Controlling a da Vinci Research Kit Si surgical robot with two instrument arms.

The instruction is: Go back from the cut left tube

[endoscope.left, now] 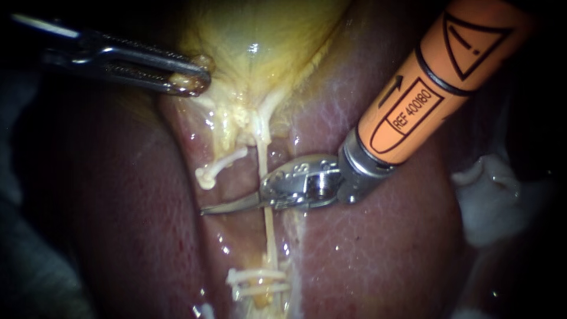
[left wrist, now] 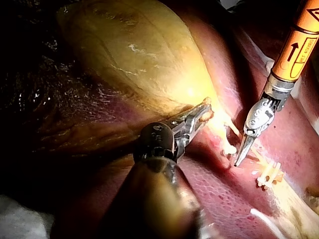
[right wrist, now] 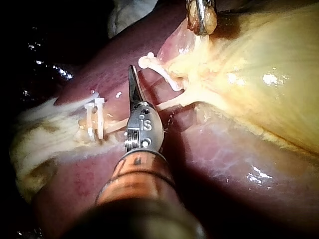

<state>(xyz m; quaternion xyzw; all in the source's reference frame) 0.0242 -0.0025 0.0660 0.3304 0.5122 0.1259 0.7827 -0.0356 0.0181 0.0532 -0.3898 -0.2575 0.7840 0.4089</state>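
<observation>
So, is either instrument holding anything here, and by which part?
The left instrument grips the gallbladder by the yellowish tissue at its narrow end. The right instrument, blades together, holds nothing.

I saw the yellow gallbladder (endoscope.left: 266, 35) resting on the wet, dark red liver (endoscope.left: 384, 254). White clips (endoscope.left: 260, 282) crossed the ends of a cut tube (endoscope.left: 269, 230), and a pale wad (endoscope.left: 490, 201) lay beside the liver.

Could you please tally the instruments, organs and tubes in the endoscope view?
Instruments: 2 (left instrument, right instrument)
Organs: 2 (gallbladder, liver)
Tubes: 2 (cut left tube, right tube)
Total: 6
</observation>
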